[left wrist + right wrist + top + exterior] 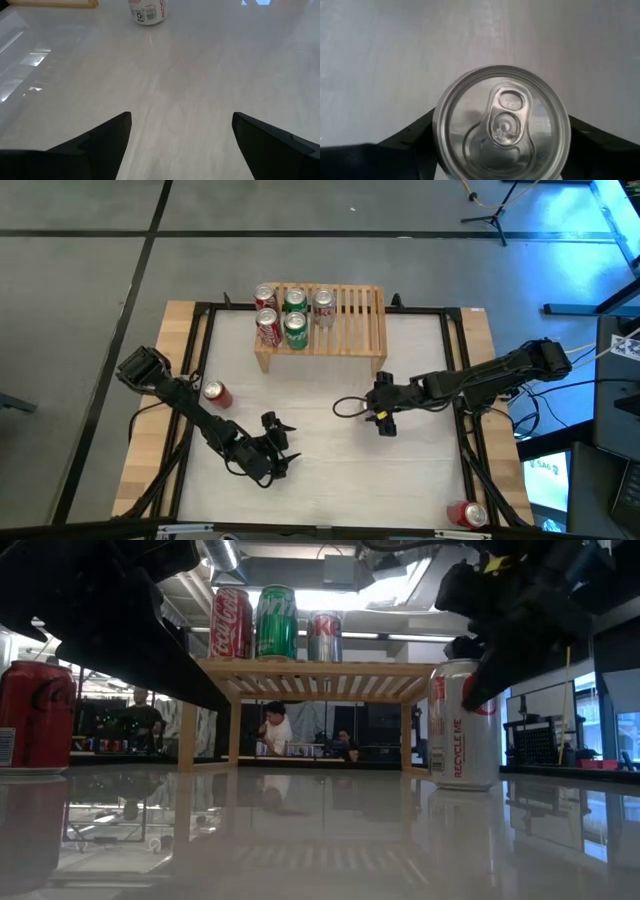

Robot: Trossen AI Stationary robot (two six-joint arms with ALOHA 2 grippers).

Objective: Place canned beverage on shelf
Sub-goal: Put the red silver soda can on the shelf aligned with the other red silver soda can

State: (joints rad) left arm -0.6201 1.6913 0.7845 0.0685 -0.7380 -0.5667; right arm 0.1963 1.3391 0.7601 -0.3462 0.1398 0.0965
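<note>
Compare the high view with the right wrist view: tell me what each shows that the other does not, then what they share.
Only the high view shows the shelf with five cans on its left part, a red can by the left arm, another red can at the table's near right corner, and the left gripper waiting open. Only the right wrist view shows the silver can from above, upright, its tab unopened. Both show the right gripper and the white table.
</note>
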